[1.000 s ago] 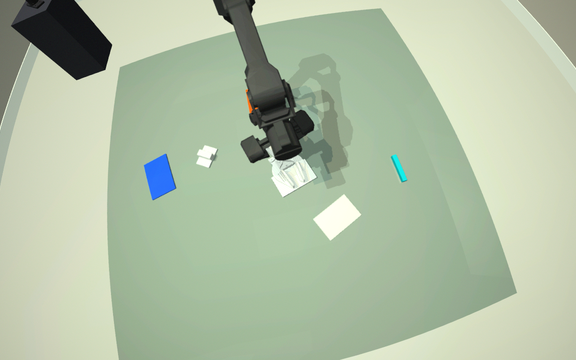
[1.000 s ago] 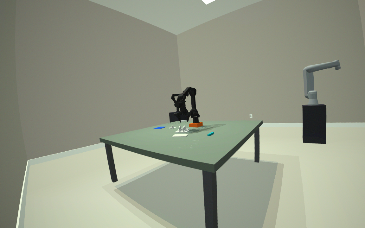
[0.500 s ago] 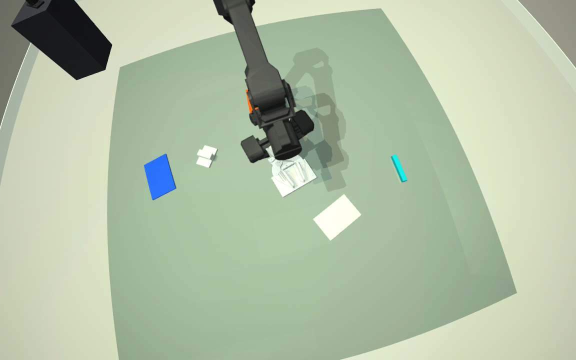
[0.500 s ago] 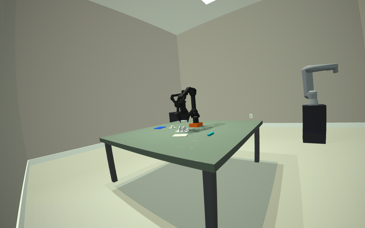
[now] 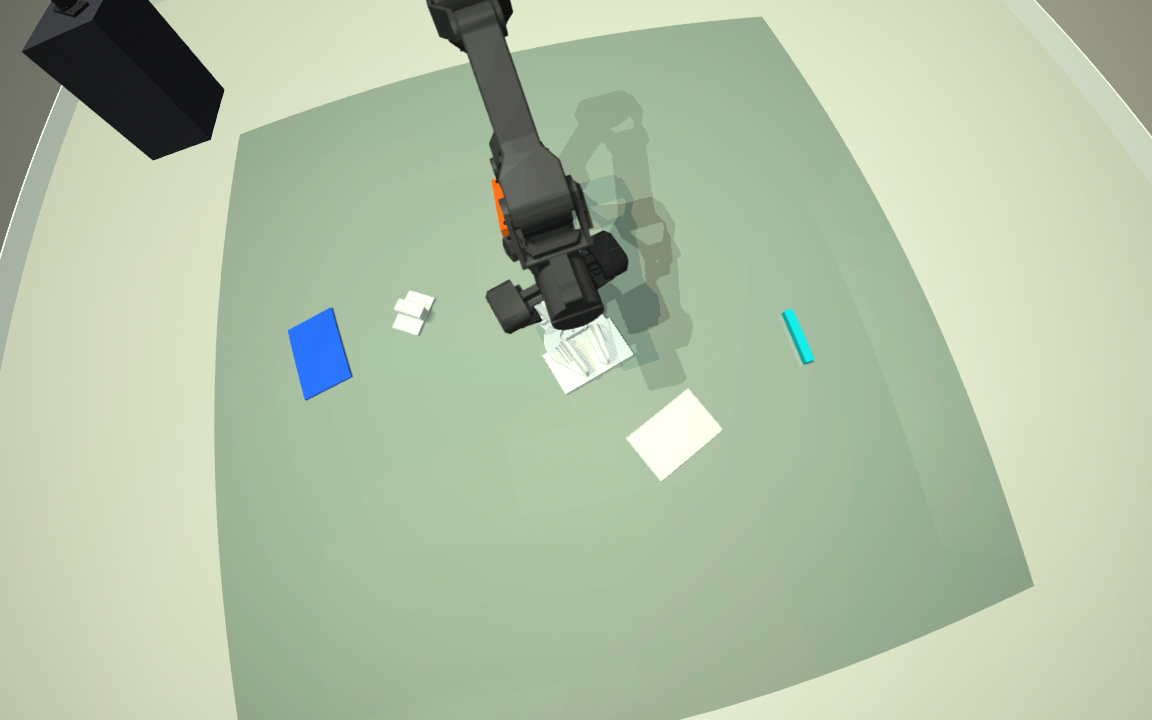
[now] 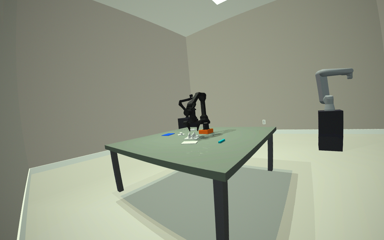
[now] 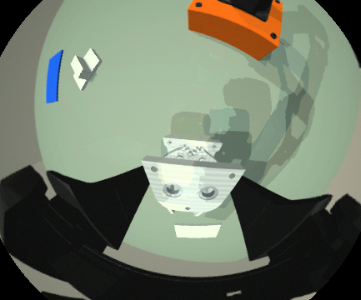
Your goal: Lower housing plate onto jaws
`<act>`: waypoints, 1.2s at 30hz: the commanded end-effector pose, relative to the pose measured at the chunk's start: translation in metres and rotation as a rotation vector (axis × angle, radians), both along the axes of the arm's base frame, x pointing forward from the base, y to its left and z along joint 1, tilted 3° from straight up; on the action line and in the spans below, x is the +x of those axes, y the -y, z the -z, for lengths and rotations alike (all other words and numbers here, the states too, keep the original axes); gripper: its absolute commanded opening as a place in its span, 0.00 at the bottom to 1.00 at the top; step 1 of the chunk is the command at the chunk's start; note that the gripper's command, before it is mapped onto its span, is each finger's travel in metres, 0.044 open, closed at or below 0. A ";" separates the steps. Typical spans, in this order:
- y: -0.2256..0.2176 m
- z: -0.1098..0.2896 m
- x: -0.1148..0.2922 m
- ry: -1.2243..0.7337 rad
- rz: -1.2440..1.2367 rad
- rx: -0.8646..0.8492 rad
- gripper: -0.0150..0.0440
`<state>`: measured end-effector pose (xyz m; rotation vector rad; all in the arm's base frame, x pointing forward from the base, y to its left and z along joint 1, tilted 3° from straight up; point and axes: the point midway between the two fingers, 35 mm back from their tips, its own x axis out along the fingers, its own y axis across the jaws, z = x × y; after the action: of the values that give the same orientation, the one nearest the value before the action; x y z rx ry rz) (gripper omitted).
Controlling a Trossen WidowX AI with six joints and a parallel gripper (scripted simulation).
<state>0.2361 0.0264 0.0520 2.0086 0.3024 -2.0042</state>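
green table (image 5: 437,537) (image 6: 187,158) (image 7: 122,112); pale grey housing plate (image 6: 193,129) (image 7: 193,177), two round holes showing, gripped in wide-set pincer (image 5: 562,291) (image 6: 193,130) (image 7: 192,172).

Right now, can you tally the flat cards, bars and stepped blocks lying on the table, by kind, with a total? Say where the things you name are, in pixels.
Flat cards: 2, one blue (image 5: 320,353) (image 6: 168,134) (image 7: 54,77) and one white (image 5: 674,435) (image 6: 189,142) (image 7: 198,231)
Bars: 1, teal (image 5: 797,336) (image 6: 221,141)
Stepped blocks: 1, white (image 5: 413,310) (image 6: 181,134) (image 7: 77,65)
Total: 4
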 end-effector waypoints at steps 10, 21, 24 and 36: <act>0.001 0.023 -0.002 -0.009 0.000 0.002 0.85; 0.002 0.038 -0.004 -0.009 0.000 0.002 0.85; 0.002 0.038 -0.004 -0.009 0.000 0.002 0.85; 0.002 0.038 -0.004 -0.009 -0.001 0.002 0.85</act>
<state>0.2326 0.0241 0.0149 2.0023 0.2988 -2.0156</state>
